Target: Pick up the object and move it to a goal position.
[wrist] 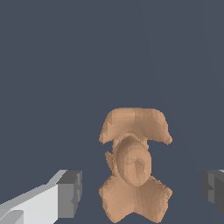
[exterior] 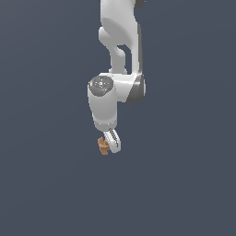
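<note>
Plain dark-blue ground; our gripper (wrist: 140, 190) gapes wide, empty, its pads (wrist: 70, 192) flanking the lump (wrist: 134, 164) at nine and three. We should centre, then close.

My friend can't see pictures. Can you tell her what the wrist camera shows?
A lumpy orange-brown object with stubby lobes sits on a plain dark blue-grey surface. It lies between the robot gripper's two grey fingertips, which stand wide apart and do not touch it.

orange-brown lumpy object (wrist: 134, 166) between two spread grey-tipped fingers (wrist: 70, 193), untouched
</note>
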You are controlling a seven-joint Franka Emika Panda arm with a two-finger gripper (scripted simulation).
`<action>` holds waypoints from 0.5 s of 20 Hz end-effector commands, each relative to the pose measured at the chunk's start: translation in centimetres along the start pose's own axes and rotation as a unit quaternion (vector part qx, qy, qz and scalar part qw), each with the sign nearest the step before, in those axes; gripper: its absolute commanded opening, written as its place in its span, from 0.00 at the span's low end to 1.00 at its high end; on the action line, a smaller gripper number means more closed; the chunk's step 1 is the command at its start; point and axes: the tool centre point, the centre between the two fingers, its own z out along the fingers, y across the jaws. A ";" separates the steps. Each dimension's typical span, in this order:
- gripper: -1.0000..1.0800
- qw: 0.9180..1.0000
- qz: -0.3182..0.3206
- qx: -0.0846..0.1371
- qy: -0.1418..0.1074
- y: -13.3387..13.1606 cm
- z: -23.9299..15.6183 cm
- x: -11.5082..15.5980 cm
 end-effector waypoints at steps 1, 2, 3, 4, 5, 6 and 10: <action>0.96 1.000 0.000 -0.001 0.000 0.0 0.7 0.0; 0.96 1.000 0.001 -0.001 0.000 0.1 1.2 0.0; 0.96 1.000 0.001 -0.001 0.000 0.1 1.7 0.0; 0.96 1.000 0.001 -0.001 0.000 0.1 2.3 0.0; 0.96 1.000 0.002 -0.001 0.000 0.1 2.9 0.0; 0.96 1.000 0.002 -0.001 0.000 0.2 3.4 0.0; 0.96 1.000 0.003 0.000 0.000 0.1 4.6 0.0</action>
